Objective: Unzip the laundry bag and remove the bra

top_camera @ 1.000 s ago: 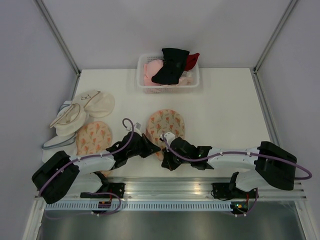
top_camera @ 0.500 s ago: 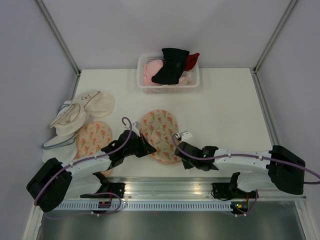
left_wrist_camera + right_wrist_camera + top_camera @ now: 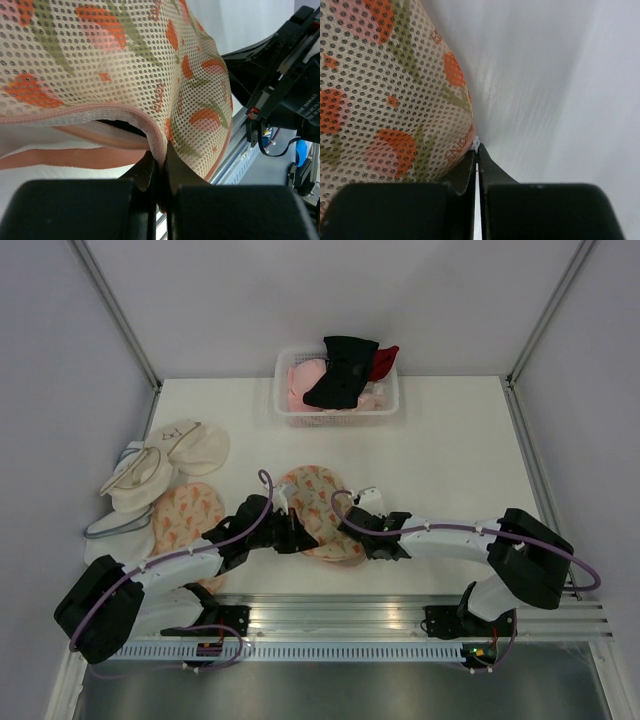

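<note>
1. There's the laundry bag (image 3: 315,502), lying at a slant on the table (image 3: 450,460), near the front edge.
2. The left claw (image 3: 297,538) is at its near-left edge and the right claw (image 3: 365,538) at its near-right edge, both against the fabric. Each has the bag's edge pinched between its fingers.
3. An orange pouch (image 3: 185,515) lies beside the left arm, with cream pouches (image 3: 190,445) piled behind it.
4. At the back, the basket (image 3: 338,420) has a black garment (image 3: 342,370) on top.
</note>
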`<state>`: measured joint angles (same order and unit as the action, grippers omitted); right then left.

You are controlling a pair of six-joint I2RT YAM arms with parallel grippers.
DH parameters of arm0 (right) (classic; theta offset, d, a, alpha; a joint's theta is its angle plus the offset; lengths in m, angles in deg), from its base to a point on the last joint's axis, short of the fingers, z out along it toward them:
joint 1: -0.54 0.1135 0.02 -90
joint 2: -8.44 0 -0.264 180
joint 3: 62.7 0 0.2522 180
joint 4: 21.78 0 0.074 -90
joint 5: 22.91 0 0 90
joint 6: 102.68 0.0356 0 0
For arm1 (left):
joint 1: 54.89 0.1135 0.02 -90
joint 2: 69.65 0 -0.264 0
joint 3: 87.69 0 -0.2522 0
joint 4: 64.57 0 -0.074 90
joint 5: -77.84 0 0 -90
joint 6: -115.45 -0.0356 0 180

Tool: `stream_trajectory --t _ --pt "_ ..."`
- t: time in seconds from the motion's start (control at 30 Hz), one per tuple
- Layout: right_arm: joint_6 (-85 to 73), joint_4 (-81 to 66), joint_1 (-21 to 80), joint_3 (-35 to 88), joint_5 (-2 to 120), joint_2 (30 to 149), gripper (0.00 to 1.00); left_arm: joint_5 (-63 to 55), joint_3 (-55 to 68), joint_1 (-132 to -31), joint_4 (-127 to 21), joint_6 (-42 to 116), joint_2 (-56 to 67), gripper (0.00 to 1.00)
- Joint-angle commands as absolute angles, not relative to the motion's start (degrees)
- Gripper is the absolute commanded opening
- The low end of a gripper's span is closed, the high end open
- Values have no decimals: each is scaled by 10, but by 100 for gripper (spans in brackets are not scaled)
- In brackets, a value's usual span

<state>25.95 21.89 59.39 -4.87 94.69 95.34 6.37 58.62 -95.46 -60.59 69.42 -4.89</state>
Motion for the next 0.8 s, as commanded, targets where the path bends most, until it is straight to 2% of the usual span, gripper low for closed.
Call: stream_trajectory --t 0.0,0.1,0.13,0.17,0.23,0.27,0.3,0.37,0.4,0.47,0.57,0.63,0.77 --pt "254 227 583 -51 972 935 0 123 562 -957 -597 643 -56 2" --pt "270 241 584 -60 980 891 0 124 558 -957 -604 654 -57 3" --pt "276 250 583 -60 986 880 1 123 557 -957 -604 660 -56 6" --pt "287 274 583 -59 993 870 0 124 554 -957 -607 663 -56 14" --pt "294 298 583 -50 1014 842 21 126 553 -958 -616 677 -55 28" --pt "299 323 584 -46 1019 835 33 128 553 -958 -627 681 -55 49" --pt "300 334 583 -35 1029 823 49 130 555 -958 -631 685 -54 57" --pt "305 367 583 -24 1042 815 58 120 558 -959 -634 700 -53 71" --pt "303 373 584 -16 1044 808 64 117 558 -960 -630 704 -54 73" --pt "302 393 584 -8 1055 803 66 86 559 -961 -611 714 -66 75" --pt "272 373 588 0 1042 782 67 -7 567 -961 -545 741 -120 77" --pt "221 324 606 -1 1012 769 67 -91 582 -961 -484 775 -164 78" --pt "167 253 638 2 930 744 67 -188 601 -961 -397 832 -289 80"
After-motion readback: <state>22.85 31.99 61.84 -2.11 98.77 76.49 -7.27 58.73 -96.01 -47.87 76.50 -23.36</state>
